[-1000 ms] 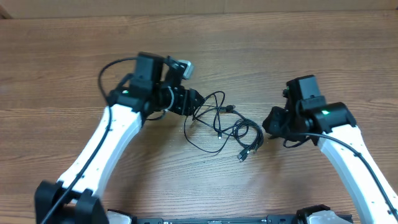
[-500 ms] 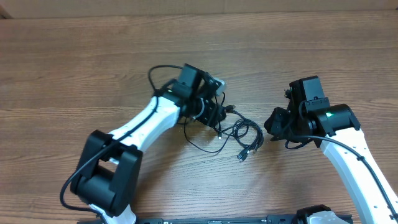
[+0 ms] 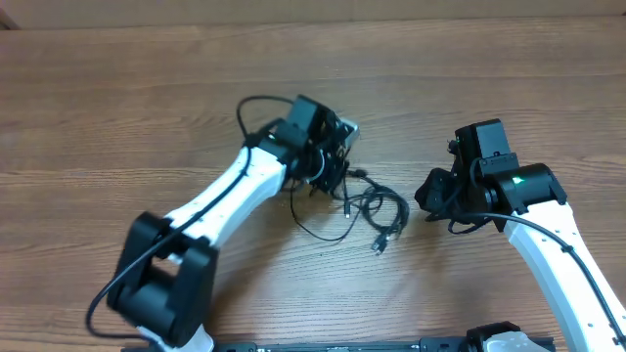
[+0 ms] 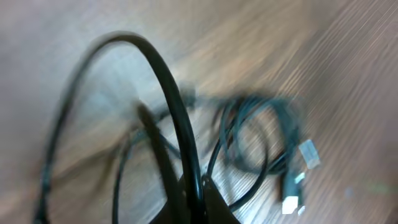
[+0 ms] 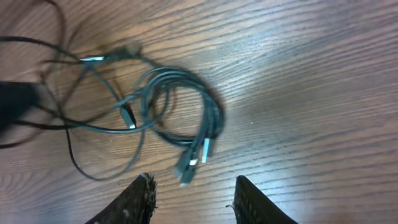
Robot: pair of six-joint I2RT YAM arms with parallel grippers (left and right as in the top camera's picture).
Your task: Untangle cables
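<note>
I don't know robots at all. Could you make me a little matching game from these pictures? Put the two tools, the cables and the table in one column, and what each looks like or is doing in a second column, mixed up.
Column one:
1. left tool
2. right tool
3. cables
4. table

Column two:
A. brown wood grain
B. open, nothing between its fingers
C. thin and black, looped in a tangle
D. shut on a strand of the cables

Pairs: 1-D, 2-B, 3-C, 4-A
</note>
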